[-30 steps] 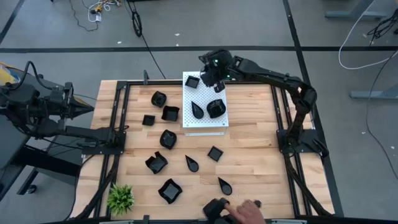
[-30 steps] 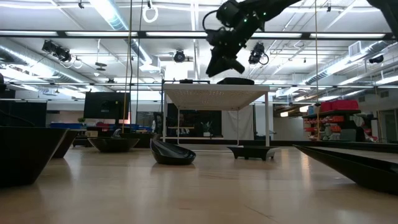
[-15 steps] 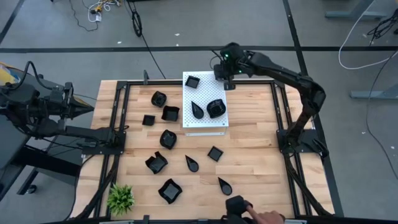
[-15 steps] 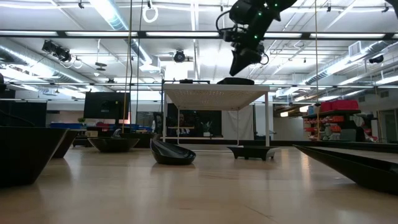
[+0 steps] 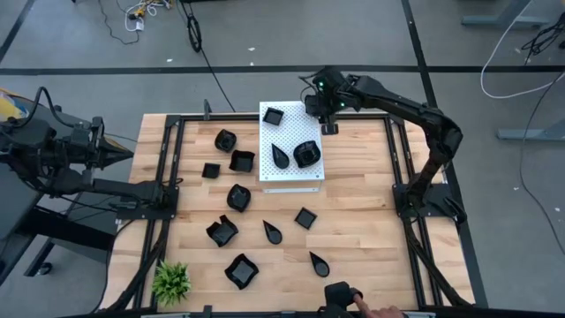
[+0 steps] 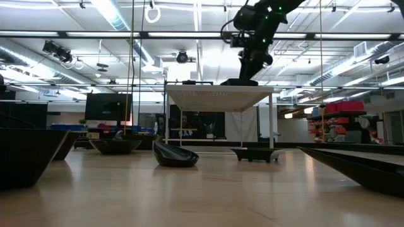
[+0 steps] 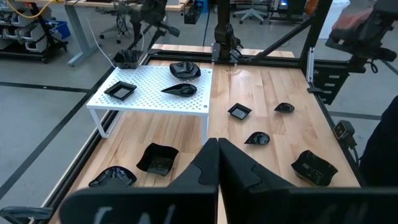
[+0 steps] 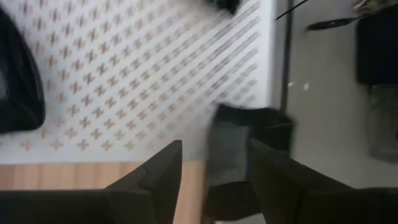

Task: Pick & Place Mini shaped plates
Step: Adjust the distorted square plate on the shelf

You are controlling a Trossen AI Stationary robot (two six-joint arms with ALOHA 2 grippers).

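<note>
My right gripper [image 5: 326,117] holds one small black dish [image 8: 239,134] above the far right corner of the white perforated board [image 5: 291,178]. The dish also shows in the left wrist view [image 7: 127,59]. Three black dishes rest on the board: a square one [image 5: 274,115], a teardrop [image 5: 281,156] and a rounded one [image 5: 306,155]. Several more black dishes, such as a dish [image 5: 238,197] and a dish [image 5: 305,217], lie on the wooden table. My left gripper [image 7: 217,155] is shut and empty, off the table's left edge [image 5: 119,152]. My right gripper comes at the dish from above, fingers pointing down. The dish [image 8: 233,124] sits between the two fingers, and one finger [image 8: 273,174] covers part of it. The picture is blurred, so which part is pinched does not show. The dish is lifted clear over the board's corner.
A green plant [image 5: 171,283] stands at the near left corner. A person's hand [image 5: 366,311] and a black device [image 5: 336,293] are at the table's near edge. Black frame rails run along the table's left and right sides. Bare wood lies right of the board.
My right gripper has carried the dish toward the table's right edge, from over the board's far middle to its far right corner, then sunk a little. The person's hand at the near edge has drawn back toward the right.
</note>
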